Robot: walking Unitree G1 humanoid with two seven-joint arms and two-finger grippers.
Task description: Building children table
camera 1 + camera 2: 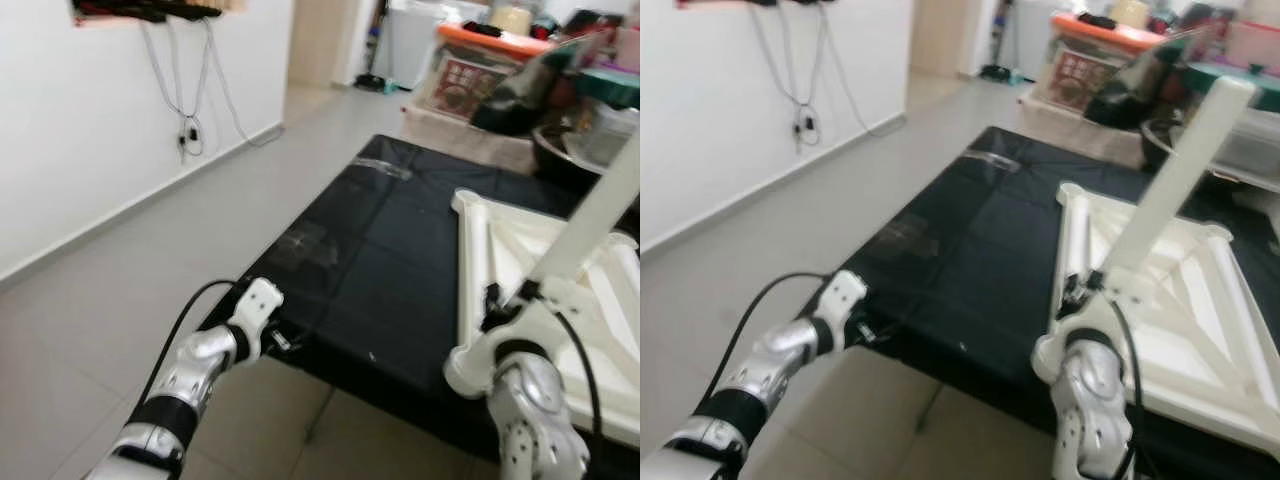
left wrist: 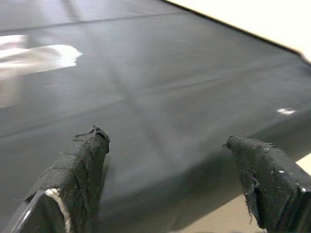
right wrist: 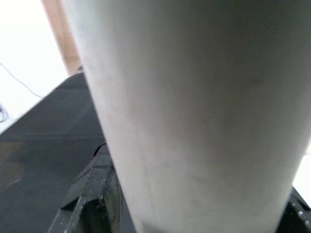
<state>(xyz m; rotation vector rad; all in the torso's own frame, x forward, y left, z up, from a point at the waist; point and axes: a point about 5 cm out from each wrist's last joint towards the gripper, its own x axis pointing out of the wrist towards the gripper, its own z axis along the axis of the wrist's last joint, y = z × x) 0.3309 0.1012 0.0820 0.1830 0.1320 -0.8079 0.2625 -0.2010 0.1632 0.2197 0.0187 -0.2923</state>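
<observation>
Table on grey tiled floor (image 1: 120,330) carries glossy black sheet (image 1: 390,260), spread flat, long edge running away from white wall (image 1: 80,130). White tabletop (image 1: 1160,300) lies upside down directly on sheet, ribbed underside up, at sheet's side farthest from wall. Clear tape strip (image 1: 385,168) at sheet's far edge.

Head eyes look down over the black sheet (image 1: 380,260); wrist cameras sit close.

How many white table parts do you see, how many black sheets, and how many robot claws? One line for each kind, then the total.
White table top, lying upside down: 1
White table leg, held by the right claw: 1
Black sheet: 1
Robot claws, left claw and right claw: 2
Total: 5
</observation>
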